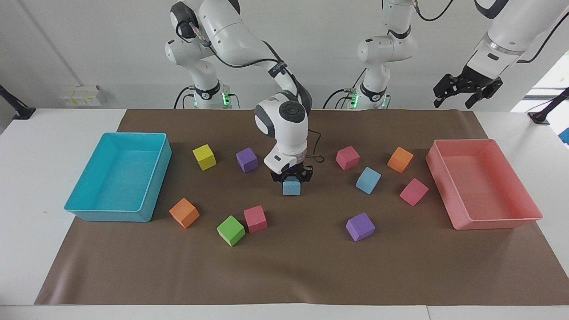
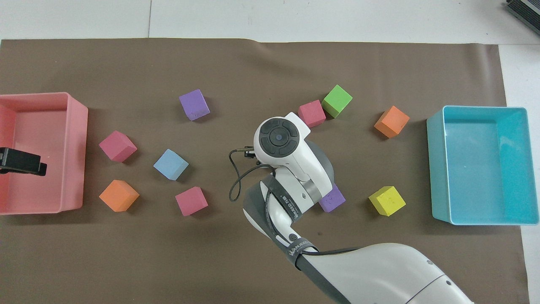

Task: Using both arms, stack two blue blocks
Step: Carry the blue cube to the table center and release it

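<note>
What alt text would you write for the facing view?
The right gripper holds a blue block at mid-mat; the left gripper waits, open, raised above the pink tray. A second blue block lies among scattered cubes.

Right arm [image 2: 295, 169] over the mat's middle hiding its own jaws from above, blue block [image 2: 170, 164] well apart toward the left arm's end, left gripper [image 2: 21, 162] over pink tray [image 2: 78, 126]

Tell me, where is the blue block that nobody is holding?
The loose blue block lies on the brown mat toward the left arm's end, among a pink block, an orange block and another pink block.
</note>
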Controlling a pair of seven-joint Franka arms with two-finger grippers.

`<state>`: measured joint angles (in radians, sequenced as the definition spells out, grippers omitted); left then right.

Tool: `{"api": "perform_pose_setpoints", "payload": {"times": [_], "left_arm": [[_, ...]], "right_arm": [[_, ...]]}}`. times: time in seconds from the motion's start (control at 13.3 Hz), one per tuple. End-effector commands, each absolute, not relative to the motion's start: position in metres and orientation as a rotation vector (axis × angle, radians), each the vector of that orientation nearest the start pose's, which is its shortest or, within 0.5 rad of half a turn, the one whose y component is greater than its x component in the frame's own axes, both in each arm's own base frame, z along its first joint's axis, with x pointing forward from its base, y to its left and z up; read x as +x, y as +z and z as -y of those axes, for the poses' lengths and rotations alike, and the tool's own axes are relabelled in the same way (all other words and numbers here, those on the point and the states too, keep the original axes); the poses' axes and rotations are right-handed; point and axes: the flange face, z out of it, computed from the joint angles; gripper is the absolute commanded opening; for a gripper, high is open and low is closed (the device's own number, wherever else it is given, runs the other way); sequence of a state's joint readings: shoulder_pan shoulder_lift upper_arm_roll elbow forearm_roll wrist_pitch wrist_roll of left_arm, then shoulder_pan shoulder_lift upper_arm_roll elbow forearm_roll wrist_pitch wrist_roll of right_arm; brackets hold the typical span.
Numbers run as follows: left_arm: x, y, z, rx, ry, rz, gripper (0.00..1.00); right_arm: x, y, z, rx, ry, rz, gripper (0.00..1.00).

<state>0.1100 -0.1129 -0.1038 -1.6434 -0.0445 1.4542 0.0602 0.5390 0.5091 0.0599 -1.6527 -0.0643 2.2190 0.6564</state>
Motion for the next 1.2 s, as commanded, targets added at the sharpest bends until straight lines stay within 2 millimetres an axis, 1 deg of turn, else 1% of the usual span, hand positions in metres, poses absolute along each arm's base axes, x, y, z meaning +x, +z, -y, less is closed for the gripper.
{"api": "perform_pose_setpoints", "payload": {"times": [0.0,0.07,0.22,0.37,0.45,0.52,0.6,0.67,0.75,0.82,0.97,1.12], "left_arm": [[0.502,0.644,0.002,-3.179,0.128,-0.088,1.0],[0.502,0.644,0.002,-3.179,0.128,-0.088,1.0],[0.502,0.644,0.002,-3.179,0.128,-0.088,1.0],[0.502,0.644,0.002,-3.179,0.13,-0.088,1.0],[0.502,0.644,0.002,-3.179,0.128,-0.088,1.0],[0.502,0.644,0.002,-3.179,0.128,-0.088,1.0],[0.502,0.644,0.002,-3.179,0.128,-0.088,1.0],[0.502,0.644,0.002,-3.178,0.128,-0.088,1.0],[0.502,0.644,0.002,-3.178,0.128,-0.088,1.0],[0.502,0.644,0.002,-3.179,0.128,-0.088,1.0],[0.502,0.644,0.002,-3.179,0.128,-0.088,1.0],[0.501,0.644,0.005,-3.179,0.135,-0.096,1.0]], "right_arm": [[0.568,0.319,-0.376,-3.142,-0.087,0.012,0.0],[0.569,0.318,-0.375,-3.142,-0.086,0.053,0.0],[0.565,0.308,-0.377,-3.141,-0.083,0.091,0.0],[0.567,0.308,-0.374,-3.142,-0.081,0.103,0.01],[0.567,0.308,-0.374,-3.142,-0.081,0.103,0.08],[0.566,0.309,-0.375,-3.135,-0.076,0.09,0.27],[0.567,0.309,-0.375,-3.131,-0.074,0.079,0.68],[0.567,0.309,-0.374,-3.132,-0.072,0.071,1.0],[0.567,0.31,-0.375,-3.134,-0.078,0.088,1.0],[0.569,0.314,-0.372,-3.131,-0.086,0.08,1.0],[0.577,0.331,-0.361,-3.12,-0.12,0.049,1.0],[0.577,0.35,-0.359,-3.108,-0.151,0.023,1.0]]}}
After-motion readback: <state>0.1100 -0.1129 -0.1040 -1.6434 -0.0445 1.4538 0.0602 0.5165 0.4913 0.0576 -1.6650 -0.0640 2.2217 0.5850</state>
